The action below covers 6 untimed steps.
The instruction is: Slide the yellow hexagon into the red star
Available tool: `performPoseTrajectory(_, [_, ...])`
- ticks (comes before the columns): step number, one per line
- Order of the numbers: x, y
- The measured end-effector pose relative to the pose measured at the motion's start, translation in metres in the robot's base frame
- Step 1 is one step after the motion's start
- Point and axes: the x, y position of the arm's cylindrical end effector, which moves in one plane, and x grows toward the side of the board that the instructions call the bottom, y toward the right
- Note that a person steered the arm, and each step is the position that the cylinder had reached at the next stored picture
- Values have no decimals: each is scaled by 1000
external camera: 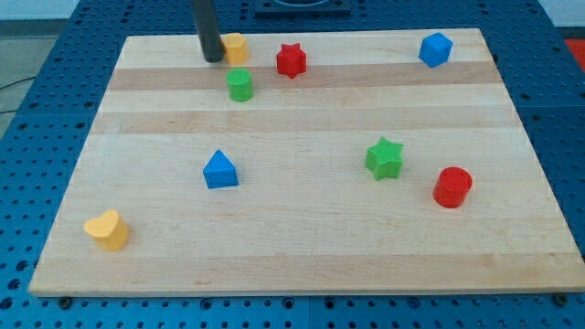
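The yellow hexagon (236, 47) sits near the view's top edge of the wooden board, left of centre. The red star (291, 60) lies a short way to its right and slightly lower, with a gap between them. My tip (213, 58) rests on the board right at the hexagon's left side, touching it or nearly so. The dark rod rises from there out of the view's top.
A green cylinder (239, 85) stands just below the hexagon. A blue hexagon-like block (435, 49) is at top right, a green star (385, 158) and red cylinder (452, 186) at lower right, a blue triangle (220, 170) left of centre, a yellow heart (108, 229) at bottom left.
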Motion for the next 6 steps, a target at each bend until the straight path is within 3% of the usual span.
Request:
performPoseTrajectory(1, [-53, -54])
performPoseTrajectory(2, [-60, -1])
performPoseTrajectory(3, [-24, 55])
performPoseTrajectory(4, [-36, 57])
performPoseTrajectory(5, [-59, 22])
performPoseTrajectory(6, [-20, 10])
